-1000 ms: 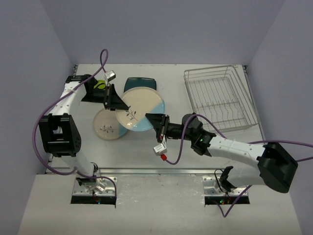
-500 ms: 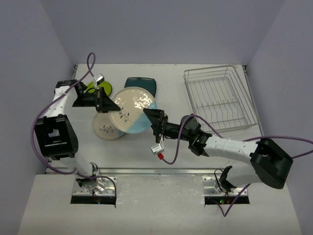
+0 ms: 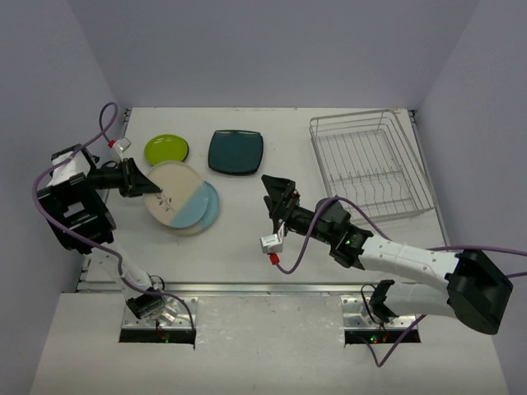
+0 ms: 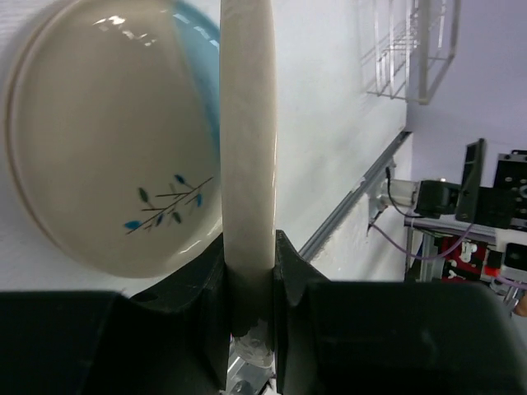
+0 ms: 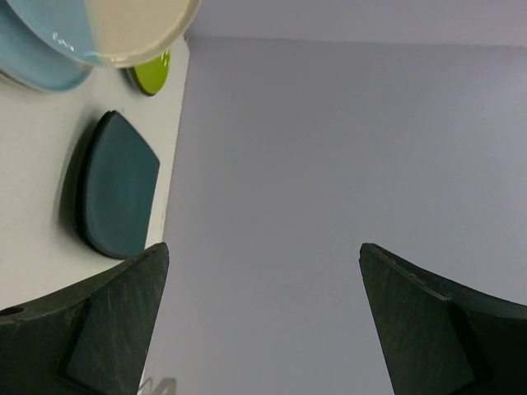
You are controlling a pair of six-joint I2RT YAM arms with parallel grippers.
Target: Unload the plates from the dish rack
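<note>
1. The left gripper (image 4: 249,280) pinches the cream-and-blue plate (image 4: 247,123) by its rim, over the sprig plate (image 4: 107,164) beyond its jaws; I'd lower it flat, then release.
2. The right gripper (image 3: 278,193) gapes empty, the dish rack (image 3: 370,169) well aside.

The white table (image 3: 239,243) sat dead centre, with lavender walls (image 3: 263,49) closing it in from nine o'clock through twelve to three. A silver rail (image 3: 272,288) ran along its six o'clock edge, a grey ledge (image 3: 263,354) below. At three o'clock in the left wrist view, black gear with loose wires (image 4: 486,206) stood beyond the table.
</note>
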